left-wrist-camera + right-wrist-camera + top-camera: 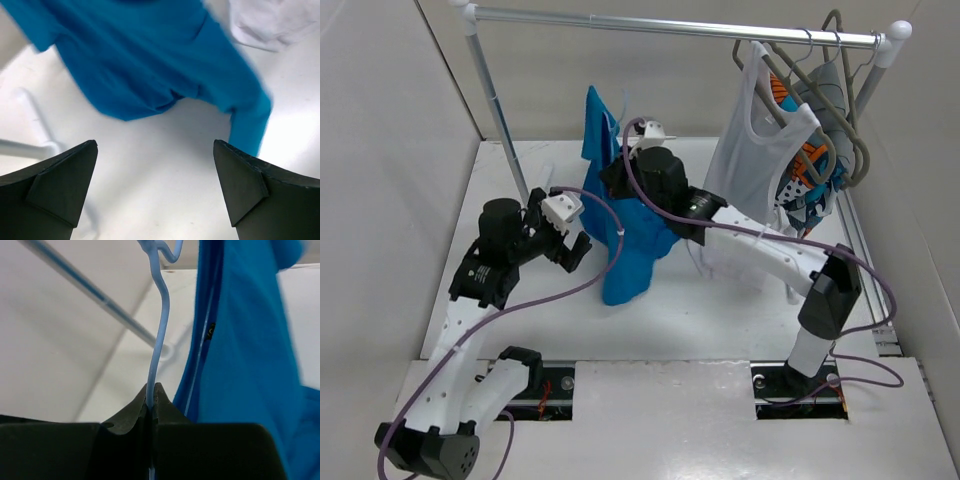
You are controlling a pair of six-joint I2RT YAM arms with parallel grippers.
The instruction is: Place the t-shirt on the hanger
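Plain teal-blue soft t-shirt (625,240): hangs in mid-air over the middle of the white table (720,310), and its lower hem seems to trail down to the surface. It is up there because it hangs with the wire that the right arm holds.
Left gripper (155,146): fingers spread wide, nothing between them. It sits just left of the shirt's hanging edge and faces the cloth. I judge it is placed to catch the loose side and pull it over the wire.
Thin pale-blue wire hanger (161,315): its neck rises upright from the right fingers, with the hook curling at the top. The shirt's neckline hangs close beside it. How much of the triangle sits inside the shirt is hidden by fabric.
Right gripper (151,387): pinched tight on the hanger's neck and lifted high, probably so the shirt drapes freely.
White tank top (760,150): hangs from the metal rail (670,22) at the far right, well apart and not involved.
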